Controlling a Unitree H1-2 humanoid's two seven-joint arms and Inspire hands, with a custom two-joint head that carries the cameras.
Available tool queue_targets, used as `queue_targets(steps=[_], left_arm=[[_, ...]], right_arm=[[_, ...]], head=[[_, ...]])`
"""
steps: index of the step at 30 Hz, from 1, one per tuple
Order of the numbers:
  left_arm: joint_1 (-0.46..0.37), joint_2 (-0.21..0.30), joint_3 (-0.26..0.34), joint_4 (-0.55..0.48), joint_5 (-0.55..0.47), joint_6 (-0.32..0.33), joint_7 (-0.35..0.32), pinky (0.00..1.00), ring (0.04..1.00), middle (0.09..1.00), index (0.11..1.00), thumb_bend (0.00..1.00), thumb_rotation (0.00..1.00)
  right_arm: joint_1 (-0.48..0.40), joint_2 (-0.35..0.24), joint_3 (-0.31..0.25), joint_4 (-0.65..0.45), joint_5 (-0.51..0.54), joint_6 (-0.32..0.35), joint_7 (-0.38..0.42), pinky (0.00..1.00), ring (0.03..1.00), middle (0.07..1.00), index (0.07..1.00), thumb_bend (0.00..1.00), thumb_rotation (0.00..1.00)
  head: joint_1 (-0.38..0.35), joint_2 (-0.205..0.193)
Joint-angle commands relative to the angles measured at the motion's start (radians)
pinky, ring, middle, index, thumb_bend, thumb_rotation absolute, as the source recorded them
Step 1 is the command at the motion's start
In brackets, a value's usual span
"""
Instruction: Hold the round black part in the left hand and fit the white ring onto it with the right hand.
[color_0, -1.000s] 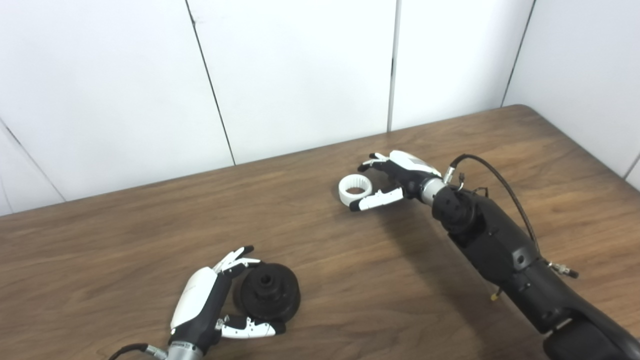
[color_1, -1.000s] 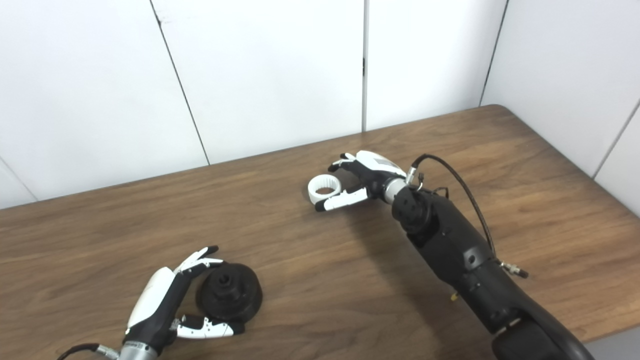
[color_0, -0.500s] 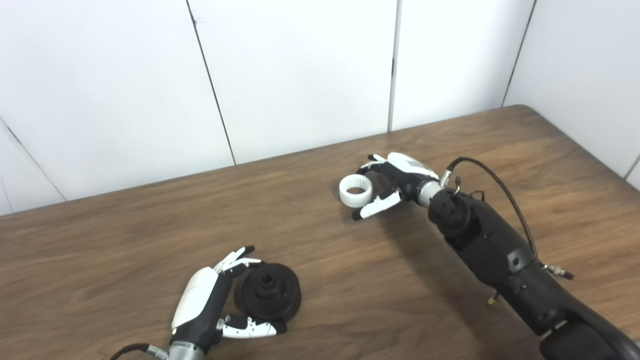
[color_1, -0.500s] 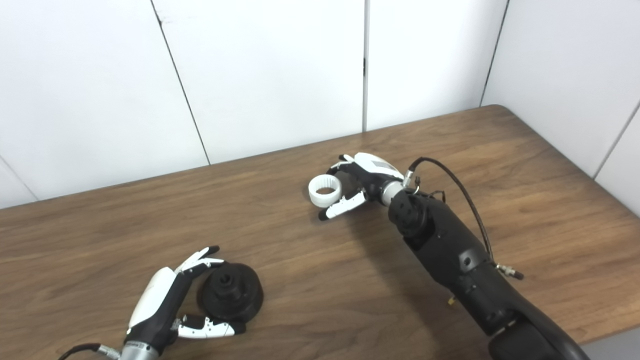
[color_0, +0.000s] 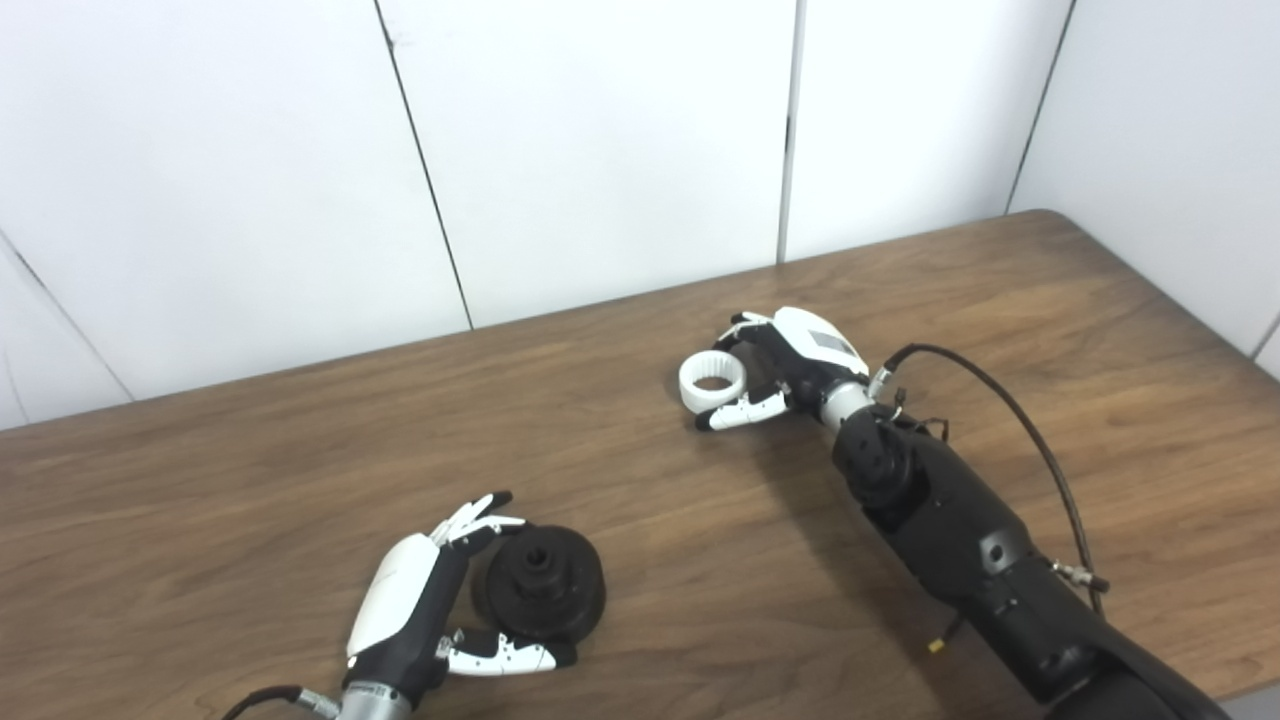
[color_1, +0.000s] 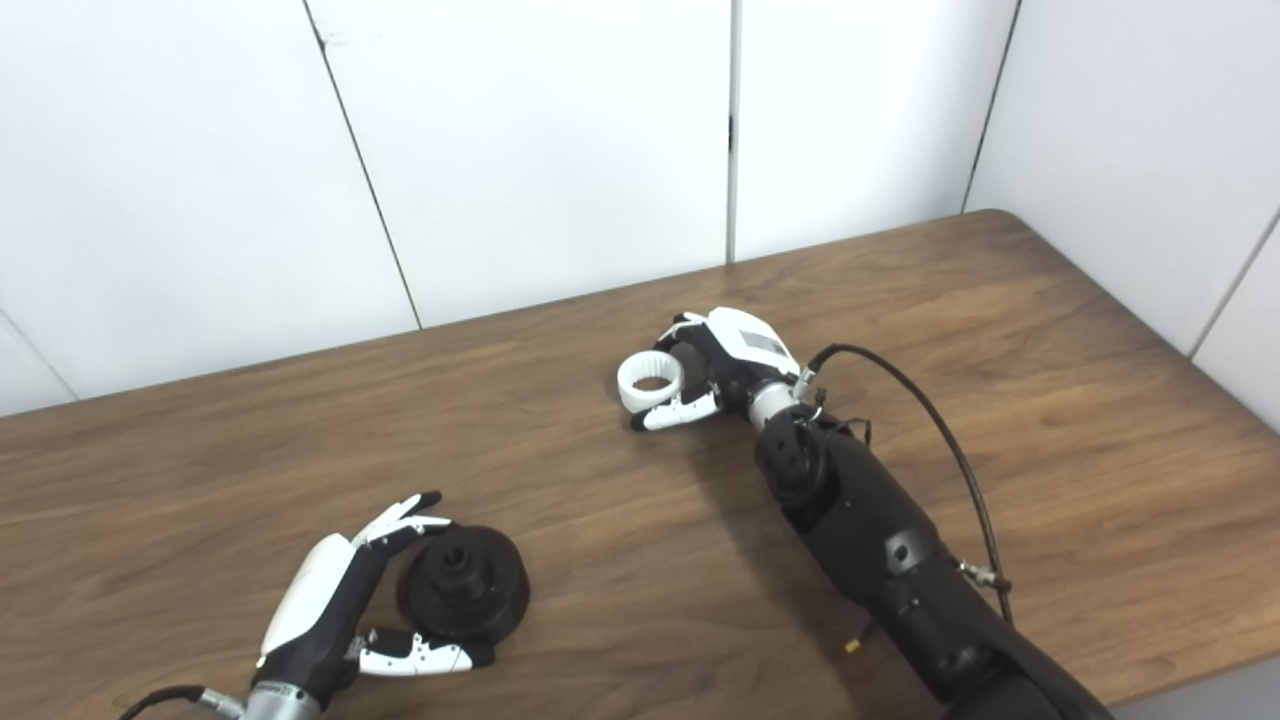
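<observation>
At about 7 o'clock on the wooden table (color_0: 250, 480), the left hand (color_0: 405, 610) is cupped around the round black part (color_0: 538, 594). Its fingers arch over the far rim and its thumb lies along the near edge, but the part rests on the wood and no firm hold is seen. Well apart, toward 1 o'clock, the white ring (color_0: 712, 381) lies flat. The right hand (color_0: 790, 365) is curled beside it, fingers at the far side, thumb at the near side; whether contact is made cannot be told. If that pinch is closed off-centre, the ring may be pushed away or tipped. With so loose a cupping, the black part could be rolled clear on lifting.
</observation>
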Motion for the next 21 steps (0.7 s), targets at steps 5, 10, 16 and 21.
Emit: queue_targets(steps=[5, 10, 16, 21], left_arm=[[0.015, 0.011, -0.007, 0.016, 0.018, 0.037, -0.022, 0.95, 0.956, 0.933, 0.614, 0.87, 0.26], [0.015, 0.011, -0.005, 0.019, 0.016, 0.030, -0.018, 0.95, 0.954, 0.931, 0.613, 0.87, 0.27], [0.016, 0.010, -0.004, 0.020, 0.015, 0.028, -0.015, 0.94, 0.950, 0.929, 0.608, 0.88, 0.26], [0.015, 0.012, -0.001, 0.024, 0.009, 0.020, -0.013, 0.94, 0.952, 0.930, 0.609, 0.88, 0.26]], right_arm=[[-0.023, 0.006, -0.010, 0.011, 0.012, -0.056, -0.049, 0.80, 0.892, 0.893, 0.670, 0.78, 0.33], [-0.022, 0.008, -0.012, 0.020, 0.016, -0.064, -0.066, 0.78, 0.878, 0.886, 0.651, 0.77, 0.30], [-0.022, 0.003, -0.006, 0.024, 0.013, -0.064, -0.071, 0.77, 0.872, 0.883, 0.639, 0.76, 0.26], [-0.019, -0.002, -0.007, 0.021, 0.014, -0.073, -0.076, 0.75, 0.858, 0.872, 0.611, 0.77, 0.22]], head=[[0.001, 0.004], [0.001, 0.006], [-0.001, 0.006], [0.001, 0.006]])
